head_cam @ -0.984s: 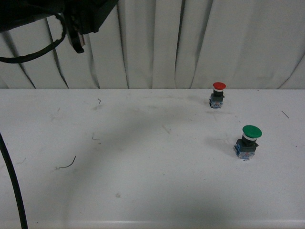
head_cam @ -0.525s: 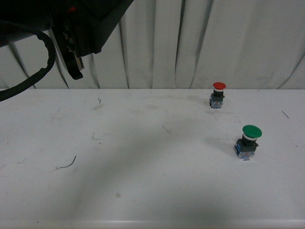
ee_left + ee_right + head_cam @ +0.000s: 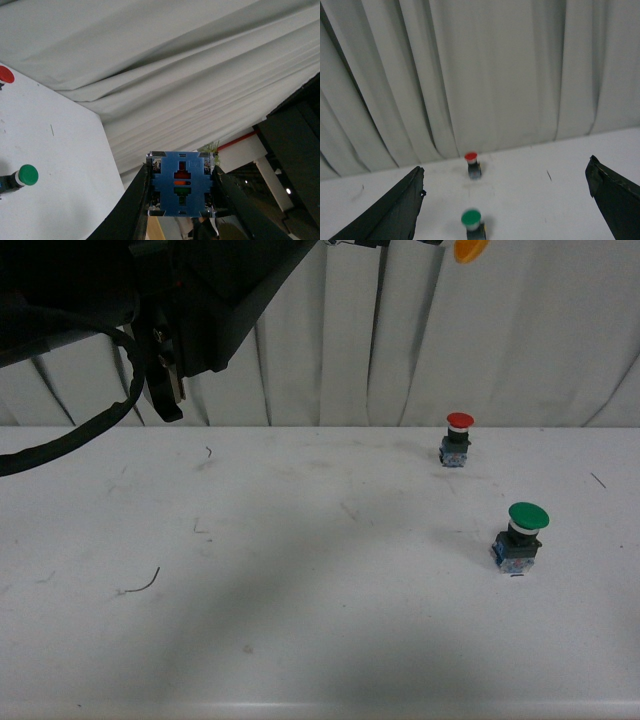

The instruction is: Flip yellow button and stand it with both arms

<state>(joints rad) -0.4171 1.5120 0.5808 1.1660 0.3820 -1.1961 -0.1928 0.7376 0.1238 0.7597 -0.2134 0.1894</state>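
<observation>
Left fingers (image 3: 137,202): closed on the yellow button (image 3: 182,184), one finger on each side of its blue block. The block's underside faces the wrist camera squarely. The cap is hidden from there, so it points away from the wrist, with the long axis running straight out along the fingers.

Front view: the cap (image 3: 470,248) shows at the top edge against the curtain (image 3: 560,330). It is high above the red button (image 3: 459,436) and well clear of the table (image 3: 300,620). Only a sliver of orange-yellow is visible, so the tilt cannot be told from here. The left arm (image 3: 200,300) is raised, its gripper roughly above the red button.

Right fingers (image 3: 390,215): spread wide, nothing between them. Their camera looks across the table at the red button, with the green button (image 3: 472,221) in front of it. The yellow button is not in that view, and the right arm is absent from the front view.

Judgement: the button is aloft in the left grip, block end taken and cap end free, so a handover for the flip looks due. Left is the only arm at the button; right is well apart and lower. Right would need to rise toward the cap end above the red button and close across the axis at the cap or collar.

Risk: the red button stands roughly under the held one, so a slip could knock it.
</observation>
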